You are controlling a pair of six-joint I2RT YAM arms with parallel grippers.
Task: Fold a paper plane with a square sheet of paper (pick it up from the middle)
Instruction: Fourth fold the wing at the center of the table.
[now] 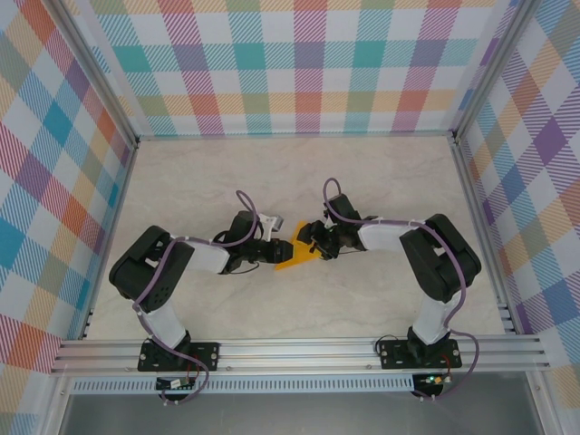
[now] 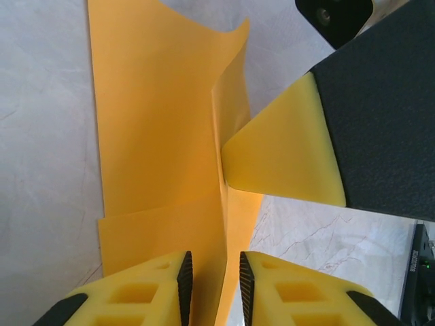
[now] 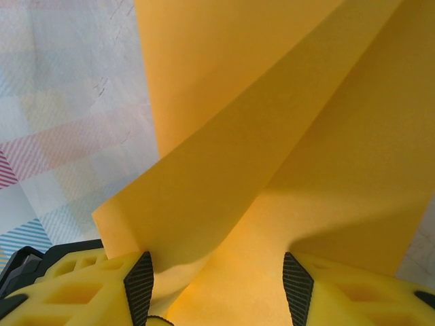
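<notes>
1. Paper (image 2: 156, 136), near end: standing as an upright fold between the left claw's pads, mid-table, where the two arms are meeting.
2. Left claw (image 2: 214, 278): jaws sitting narrowly parted about that fold, not visibly pinching it.
3. Right claw (image 3: 217, 285): jaws standing wide, the sheet draping across the gap, ungripped. One right finger (image 2: 285, 149) is touching the ridge farther along.
4. Paper, far end: a flap is curling up off the table (image 1: 299, 181).
5. Risk: with neither claw clamping, the fold is likely springing open or sliding, and the finger's push may be skewing the crease off centre.
</notes>
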